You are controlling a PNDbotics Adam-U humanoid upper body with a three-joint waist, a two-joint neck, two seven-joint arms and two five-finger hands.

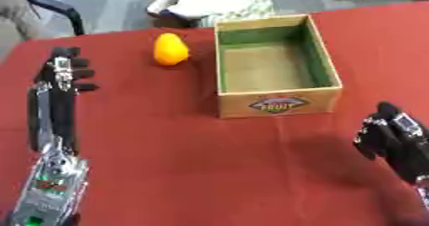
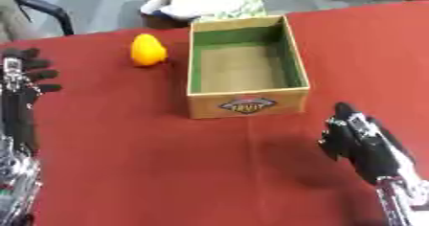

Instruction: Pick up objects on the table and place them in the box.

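Note:
An orange-yellow pear-shaped fruit [image 1: 170, 50] lies on the red tablecloth [image 1: 184, 163], just left of a cardboard box [image 1: 278, 103] with a green lining and a fruit label on its front. The box holds nothing that I can see. My left hand [image 1: 63, 74] hovers at the left side, fingers straight and spread, open, well left of the fruit and holding nothing. At the lower right my right hand [image 2: 356, 139] stands in front of the box's right corner with its fingers curled, holding nothing.
Beyond the table's far edge lies a white and green patterned bundle [image 1: 214, 4] on the floor. A dark chair frame [image 1: 54, 7] stands at the back left. Bare red cloth stretches between my two hands in front of the box.

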